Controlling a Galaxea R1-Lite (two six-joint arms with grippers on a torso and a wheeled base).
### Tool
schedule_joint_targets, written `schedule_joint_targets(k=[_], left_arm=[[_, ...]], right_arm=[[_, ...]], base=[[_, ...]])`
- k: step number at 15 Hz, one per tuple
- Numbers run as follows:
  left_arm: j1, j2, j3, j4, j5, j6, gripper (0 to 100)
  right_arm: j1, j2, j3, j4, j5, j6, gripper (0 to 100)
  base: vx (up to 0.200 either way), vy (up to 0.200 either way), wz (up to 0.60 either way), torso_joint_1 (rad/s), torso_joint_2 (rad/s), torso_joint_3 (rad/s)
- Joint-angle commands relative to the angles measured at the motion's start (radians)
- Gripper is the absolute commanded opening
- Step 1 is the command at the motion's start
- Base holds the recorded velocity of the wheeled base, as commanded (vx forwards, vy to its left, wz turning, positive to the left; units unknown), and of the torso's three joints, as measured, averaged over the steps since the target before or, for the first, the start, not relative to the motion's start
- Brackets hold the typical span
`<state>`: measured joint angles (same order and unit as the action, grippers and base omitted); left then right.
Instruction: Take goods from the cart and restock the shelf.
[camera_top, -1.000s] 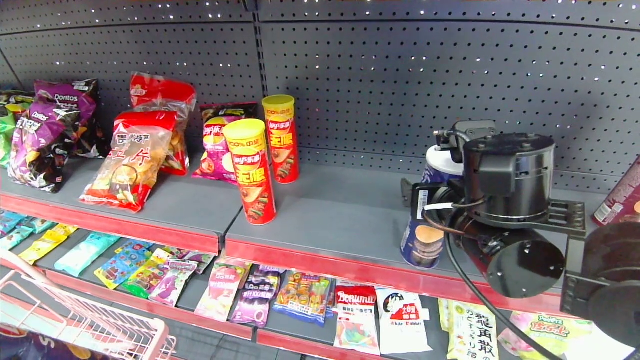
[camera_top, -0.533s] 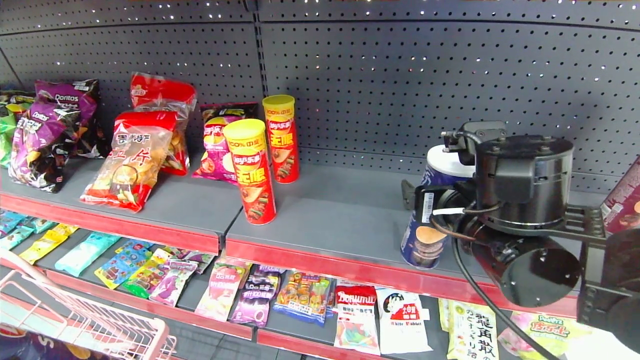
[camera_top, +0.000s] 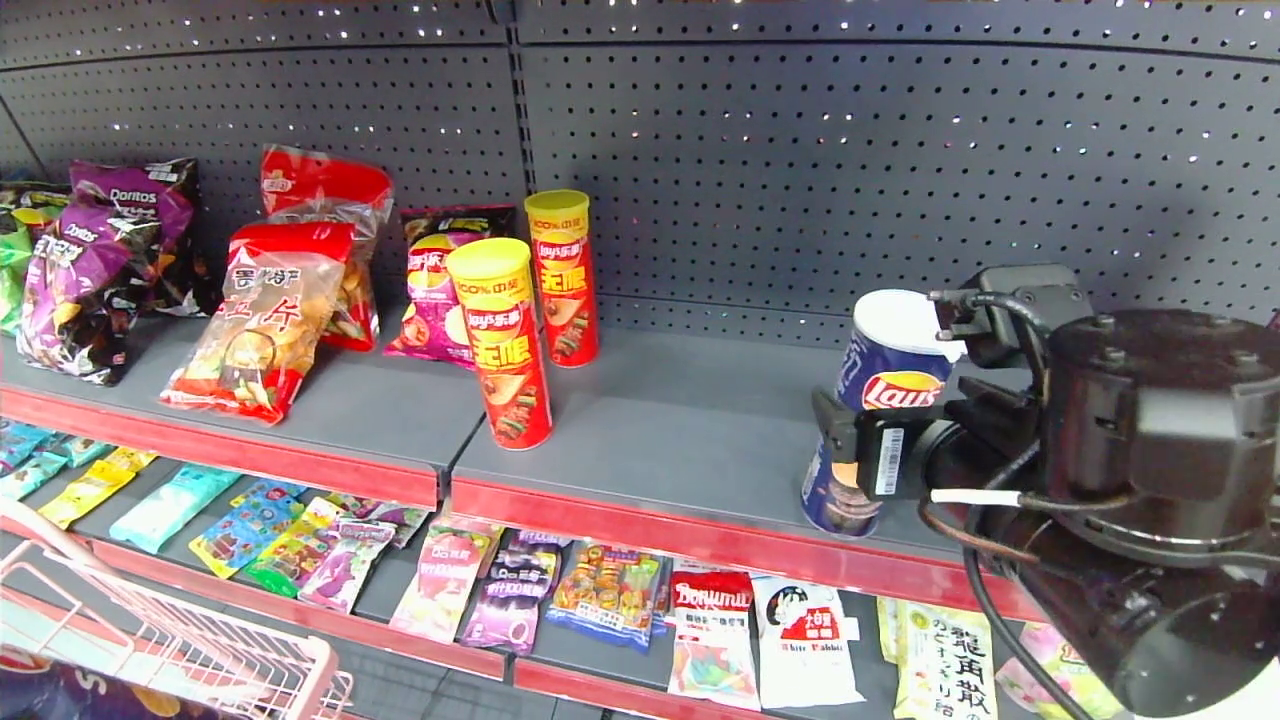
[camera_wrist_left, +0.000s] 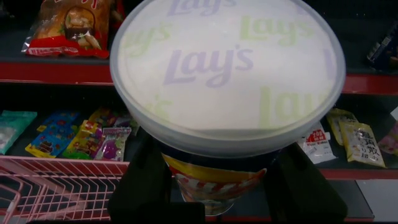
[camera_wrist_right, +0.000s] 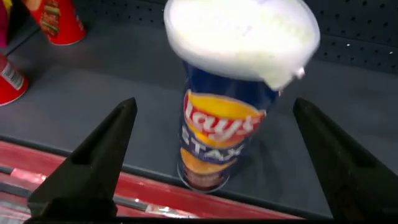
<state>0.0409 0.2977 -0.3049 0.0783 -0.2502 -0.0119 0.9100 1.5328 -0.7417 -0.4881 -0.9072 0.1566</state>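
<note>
A blue chip can (camera_top: 880, 400) with a white lid stands upright near the front edge of the grey shelf (camera_top: 650, 430), right of centre. My right gripper (camera_top: 868, 445) hovers just in front of it, open. In the right wrist view its fingers (camera_wrist_right: 93, 168) are spread wide, and the blue can (camera_wrist_right: 224, 137) stands free between and beyond them. My left gripper (camera_wrist_left: 217, 186) is shut on a second chip can (camera_wrist_left: 227, 68) with a white lid, held in front of the shelves above the pink cart (camera_wrist_left: 62, 186).
Two red chip cans with yellow lids (camera_top: 500, 340) stand mid-shelf, with snack bags (camera_top: 260, 320) to their left. Bare shelf lies between the red cans and the blue one. Flat candy packs (camera_top: 600, 590) fill the lower shelf. The pink wire cart (camera_top: 200, 650) sits at lower left.
My right arm has drawn back toward me and to the right. The blue can stays standing on the shelf, with more of it uncovered.
</note>
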Motion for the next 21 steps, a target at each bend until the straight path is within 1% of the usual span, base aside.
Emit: schedule_joint_targets(k=[1, 4, 5, 6, 8, 9, 10, 11, 12, 13, 15, 16, 17, 19, 21], left_arm=[[0.001, 0.003, 0.0, 0.0, 0.0, 0.0, 0], [0.001, 0.005, 0.003, 0.0, 0.0, 0.0, 0], [0.001, 0.005, 0.003, 0.0, 0.0, 0.0, 0], [0.001, 0.005, 0.001, 0.0, 0.0, 0.0, 0], [0.001, 0.005, 0.001, 0.0, 0.0, 0.0, 0], [0.001, 0.005, 0.001, -0.002, 0.0, 0.0, 0], [0.001, 0.006, 0.001, -0.002, 0.0, 0.0, 0], [0.001, 0.009, 0.001, -0.002, 0.0, 0.0, 0], [0.001, 0.017, 0.0, -0.002, 0.0, 0.0, 0], [0.001, 0.024, -0.002, -0.003, 0.0, 0.0, 0], [-0.001, 0.029, -0.002, -0.006, -0.001, 0.001, 0], [-0.001, 0.034, -0.002, -0.006, -0.001, 0.001, 0], [-0.001, 0.038, -0.003, -0.006, -0.001, 0.001, 0], [-0.003, 0.084, -0.007, -0.049, -0.026, 0.001, 0], [-0.003, 0.12, -0.005, -0.088, -0.032, 0.001, 0]], right_arm=[[0.033, -0.071, 0.062, 0.0, -0.001, 0.008, 100], [0.066, -0.137, 0.117, 0.0, -0.009, 0.006, 100], [0.086, -0.175, 0.154, 0.0, -0.009, 0.003, 100], [0.087, -0.21, 0.185, 0.002, -0.009, -0.003, 100], [0.072, -0.283, 0.202, 0.006, 0.004, -0.042, 100], [0.063, -0.316, 0.202, 0.009, 0.022, -0.066, 100], [0.04, -0.349, 0.206, 0.011, 0.064, -0.092, 100], [-0.008, -0.372, 0.214, 0.009, 0.122, -0.123, 100], [-0.086, -0.388, 0.217, 0.009, 0.189, -0.158, 100], [-0.241, -0.404, 0.22, 0.009, 0.312, -0.218, 100], [-0.425, -0.433, 0.223, 0.011, 0.513, -0.262, 100], [-0.474, -0.453, 0.237, 0.011, 0.584, -0.269, 100], [-0.48, -0.47, 0.249, 0.011, 0.602, -0.272, 100], [-0.477, -0.594, 0.357, 0.011, 0.692, -0.315, 100], [-0.479, -0.665, 0.401, 0.013, 0.702, -0.327, 100]], base=[[0.0, 0.0, 0.0, 0.0, 0.0, 0.0], [0.0, 0.0, 0.0, 0.0, 0.0, 0.0], [0.0, 0.0, 0.0, 0.0, 0.0, 0.0], [0.0, 0.0, 0.0, 0.0, 0.0, 0.0], [0.0, 0.0, 0.0, 0.0, 0.0, 0.0], [0.0, 0.0, 0.0, 0.0, 0.0, 0.0], [0.0, 0.0, 0.0, 0.0, 0.0, 0.0], [0.0, 0.0, 0.0, 0.0, 0.0, 0.0], [0.0, 0.0, 0.0, 0.0, 0.0, 0.0], [0.0, 0.0, 0.0, 0.0, 0.0, 0.0], [0.0, 0.0, 0.0, 0.0, 0.0, 0.0], [0.0, 0.0, 0.0, 0.0, 0.0, 0.0], [0.0, 0.0, 0.0, 0.0, 0.0, 0.0], [0.0, 0.0, 0.0, 0.0, 0.0, 0.0], [0.0, 0.0, 0.0, 0.0, 0.0, 0.0]])
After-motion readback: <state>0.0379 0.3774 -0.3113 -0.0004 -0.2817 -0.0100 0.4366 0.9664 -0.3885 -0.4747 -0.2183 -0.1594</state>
